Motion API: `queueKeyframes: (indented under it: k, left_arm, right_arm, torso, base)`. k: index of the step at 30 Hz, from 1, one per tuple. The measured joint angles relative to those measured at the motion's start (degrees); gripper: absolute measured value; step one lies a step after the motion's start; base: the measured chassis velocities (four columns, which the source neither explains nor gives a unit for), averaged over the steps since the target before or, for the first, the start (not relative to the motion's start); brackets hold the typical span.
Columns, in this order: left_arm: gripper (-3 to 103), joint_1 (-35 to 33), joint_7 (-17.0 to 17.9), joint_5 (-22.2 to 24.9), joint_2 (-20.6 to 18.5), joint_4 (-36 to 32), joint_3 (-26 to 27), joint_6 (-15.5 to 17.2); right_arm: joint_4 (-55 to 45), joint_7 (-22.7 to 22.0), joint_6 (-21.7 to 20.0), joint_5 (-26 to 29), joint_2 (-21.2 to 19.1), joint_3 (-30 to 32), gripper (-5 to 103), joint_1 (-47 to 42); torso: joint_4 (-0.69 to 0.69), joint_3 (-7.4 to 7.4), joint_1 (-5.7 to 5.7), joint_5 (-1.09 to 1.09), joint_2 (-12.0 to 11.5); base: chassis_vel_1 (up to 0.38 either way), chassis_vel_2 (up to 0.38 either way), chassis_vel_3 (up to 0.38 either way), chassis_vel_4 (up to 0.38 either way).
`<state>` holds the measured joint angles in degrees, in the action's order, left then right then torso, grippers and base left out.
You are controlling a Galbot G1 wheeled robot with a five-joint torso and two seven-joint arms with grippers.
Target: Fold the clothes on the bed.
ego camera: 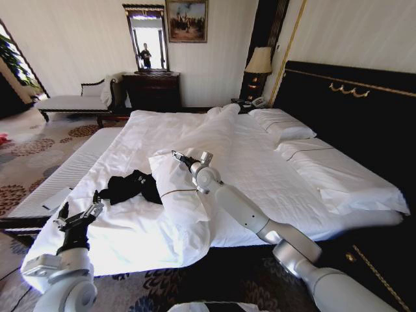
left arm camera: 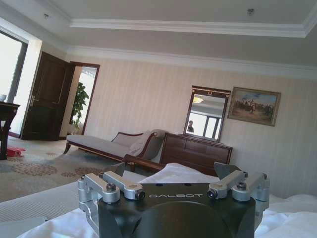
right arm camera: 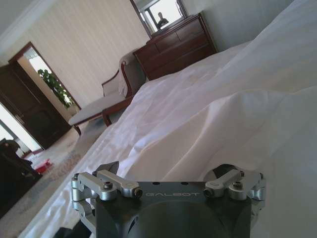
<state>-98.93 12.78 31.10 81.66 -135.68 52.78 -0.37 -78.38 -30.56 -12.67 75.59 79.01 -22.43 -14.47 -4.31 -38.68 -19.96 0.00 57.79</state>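
The clothes [ego camera: 130,186], a black crumpled heap, lie on the near left part of the bed [ego camera: 260,169], on its white duvet. My left gripper [ego camera: 79,208] hovers open over the bed's near left corner, a short way in front of the heap and apart from it. My right gripper [ego camera: 188,156] is open above a raised fold of duvet just right of the heap, holding nothing. In the left wrist view the left gripper [left arm camera: 176,176] has its fingers spread, with the room beyond. From the right wrist, the right gripper [right arm camera: 171,181] is spread over white bedding.
Two white pillows [ego camera: 281,125] lie against the dark headboard [ego camera: 351,104] on the right. A pale chaise [ego camera: 75,102], dark dresser [ego camera: 153,91] with mirror [ego camera: 146,38] and a bedside lamp [ego camera: 259,62] stand along the far wall. Patterned carpet [ego camera: 32,156] lies left of the bed.
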Motion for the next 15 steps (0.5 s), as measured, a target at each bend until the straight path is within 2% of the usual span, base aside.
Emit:
queueKeyframes:
  k: [9,11,14,15]
  left_arm:
    - [100,-0.1,-0.13,-0.68,0.28,0.72,0.09,-0.87]
    - [100,-0.1,-0.14,-0.7,0.28,0.77,0.1,-0.9]
    - [100,-0.1,-0.16,-0.73,0.29,1.0,0.25,-1.03]
    - [100,-0.08,-0.16,-0.74,0.28,1.08,0.3,-1.06]
  right_arm:
    - [1.24,-1.87,-2.02,-0.15,1.14,-3.58,100,2.23]
    - [1.4,-1.97,-2.19,-0.21,1.13,-3.99,103,2.38]
    - [2.67,-2.02,-2.46,-0.88,0.84,-5.31,89,3.02]
    - [2.84,-2.04,-2.48,-0.89,0.79,-5.37,89,3.07]
  torso:
    - [0.0,0.01,0.0,0.0,0.0]
    - [0.0,0.01,0.0,0.0,0.0]
    - [-0.01,0.0,0.0,0.0,0.0]
    - [-0.01,0.0,0.0,0.0,0.0]
  base:
    - [0.0,0.0,0.0,0.0]
    - [0.0,0.0,0.0,0.0]
    - [0.0,0.0,0.0,0.0]
    - [0.0,0.0,0.0,0.0]
